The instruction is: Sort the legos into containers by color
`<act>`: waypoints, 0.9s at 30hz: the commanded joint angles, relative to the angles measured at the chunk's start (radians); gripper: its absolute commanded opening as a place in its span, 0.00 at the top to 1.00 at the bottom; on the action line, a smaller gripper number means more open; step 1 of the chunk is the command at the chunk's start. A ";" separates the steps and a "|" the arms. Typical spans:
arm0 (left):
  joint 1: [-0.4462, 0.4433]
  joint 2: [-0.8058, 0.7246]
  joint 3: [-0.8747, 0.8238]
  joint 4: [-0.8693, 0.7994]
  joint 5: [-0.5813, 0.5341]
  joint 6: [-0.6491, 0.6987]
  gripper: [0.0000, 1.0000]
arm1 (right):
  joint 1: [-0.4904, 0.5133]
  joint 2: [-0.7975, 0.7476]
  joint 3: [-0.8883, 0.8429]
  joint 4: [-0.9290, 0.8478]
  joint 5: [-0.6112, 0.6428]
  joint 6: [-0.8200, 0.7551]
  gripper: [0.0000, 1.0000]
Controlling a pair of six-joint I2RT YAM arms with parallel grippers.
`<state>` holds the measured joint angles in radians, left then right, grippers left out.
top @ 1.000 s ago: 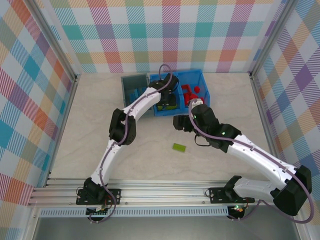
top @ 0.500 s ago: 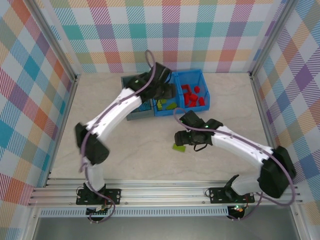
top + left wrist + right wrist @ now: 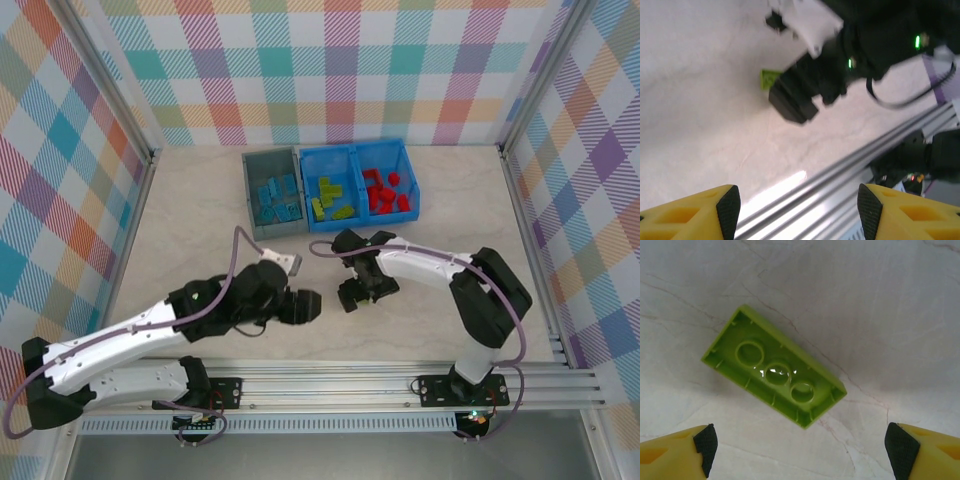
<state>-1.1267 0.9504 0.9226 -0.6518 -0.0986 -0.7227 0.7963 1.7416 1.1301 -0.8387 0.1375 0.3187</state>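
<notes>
I have the right end effector [image 3: 802, 442] spread wide over the lime green plastic brick [image 3: 774, 372], underside-up on the bench [image 3: 865, 300], for pickup. Left end effector [image 3: 798, 210] parted, empty.

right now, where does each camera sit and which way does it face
top external: fixed above and behind the bases, looking down on the table; left arm and right arm in view.
left wrist: faces across the table toward the right arm and the green brick; left fingers at the bottom edge.
right wrist: straight down on the green brick, underside up; right fingers in the bottom corners.
shared: both wrist views catch that brick.
</notes>
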 commanded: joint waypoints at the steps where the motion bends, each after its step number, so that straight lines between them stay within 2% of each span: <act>1: -0.039 -0.058 -0.050 0.027 -0.054 -0.092 0.35 | 0.001 0.052 0.054 -0.017 0.017 -0.046 0.12; 5: -0.047 -0.064 -0.055 0.035 -0.075 -0.098 0.35 | -0.014 0.115 0.089 -0.007 0.066 -0.058 0.16; 10: -0.057 -0.049 -0.029 0.070 -0.087 -0.078 0.35 | -0.057 0.159 0.102 0.019 0.045 -0.059 0.36; 19: -0.061 -0.045 -0.036 0.090 -0.090 -0.081 0.34 | -0.074 0.168 0.077 0.061 0.023 -0.039 0.57; 23: -0.062 -0.045 -0.044 0.126 -0.102 -0.085 0.34 | -0.074 0.122 0.051 0.084 0.032 -0.022 0.66; 27: -0.059 -0.035 0.000 0.104 -0.190 -0.085 0.32 | -0.074 0.003 0.095 0.053 0.066 0.000 0.66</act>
<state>-1.1721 0.9081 0.8764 -0.5625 -0.2100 -0.7975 0.7322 1.8336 1.1931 -0.7807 0.1600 0.2913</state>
